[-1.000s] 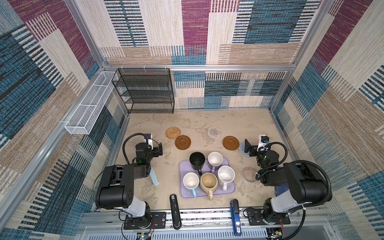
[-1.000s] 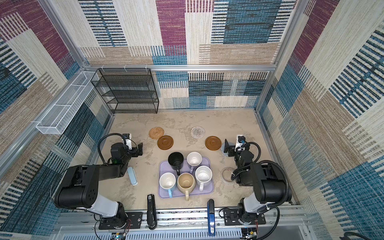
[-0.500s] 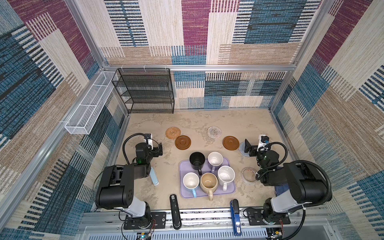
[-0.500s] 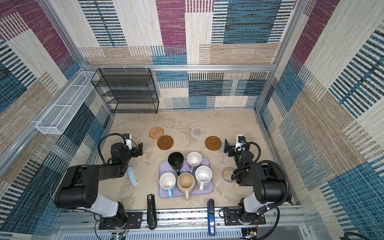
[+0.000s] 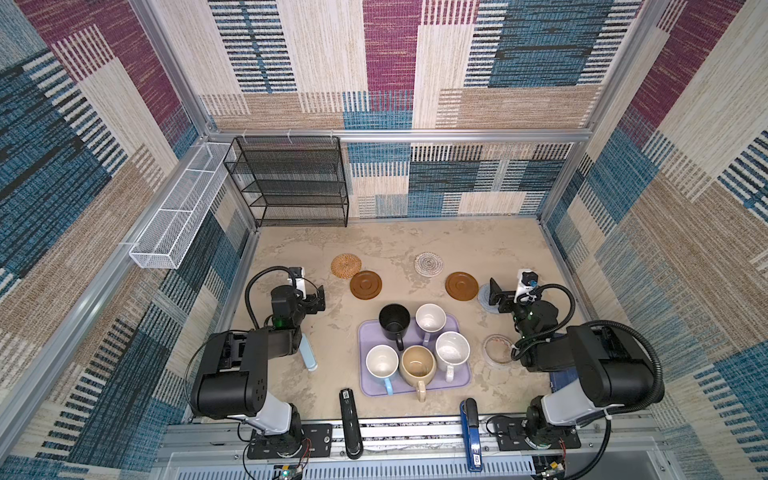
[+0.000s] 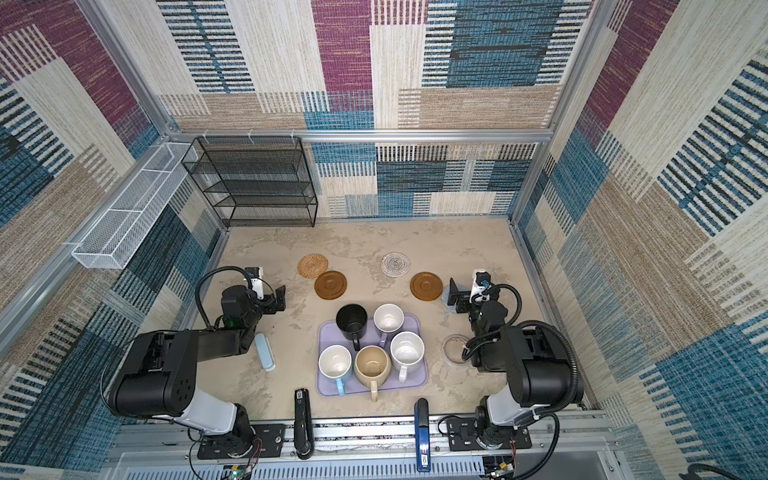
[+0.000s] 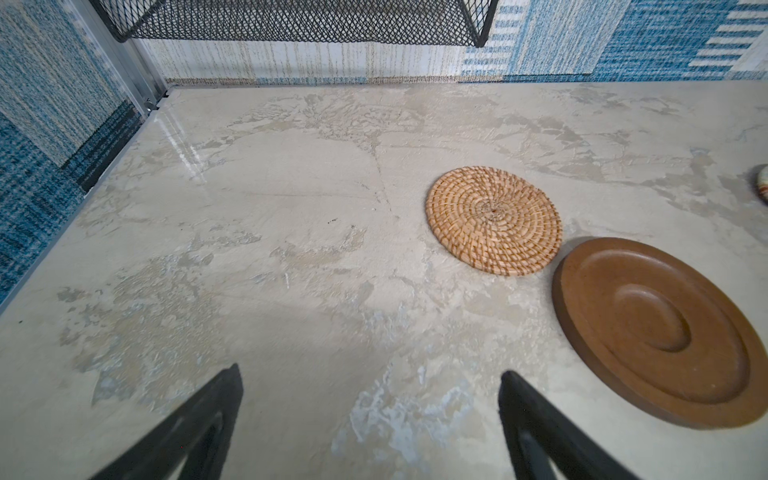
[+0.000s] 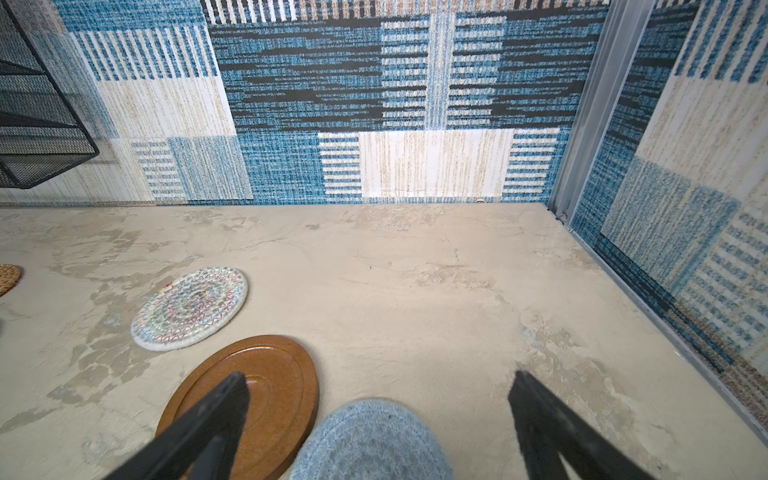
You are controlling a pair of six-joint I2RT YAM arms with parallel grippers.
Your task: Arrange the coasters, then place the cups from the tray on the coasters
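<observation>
Five cups stand on the lavender tray (image 5: 460, 381): black (image 5: 394, 321), lavender (image 5: 430, 318), speckled white (image 5: 452, 348), light blue (image 5: 381, 361) and beige (image 5: 417, 362). Behind the tray lie the coasters: rattan (image 5: 346, 265), brown wooden (image 5: 365, 284), whitish lacy (image 5: 428, 263), a second brown wooden one (image 5: 461, 286) and a pale blue-grey one (image 5: 483, 296). My right gripper (image 8: 379, 375) hangs open well above the blue-grey coaster (image 8: 370, 440), beside the brown one (image 8: 274, 386). Left of the rattan coaster (image 7: 493, 220), my left gripper (image 7: 370, 370) is open over bare table.
A black mesh shelf (image 5: 291, 183) stands at the back left, with a white wire basket (image 5: 178, 212) on the left wall. A clear dish (image 5: 498, 350) sits right of the tray. A pale blue case (image 5: 308, 353) lies by the left arm. Two long tools (image 5: 349, 419) (image 5: 471, 432) lie at the front edge.
</observation>
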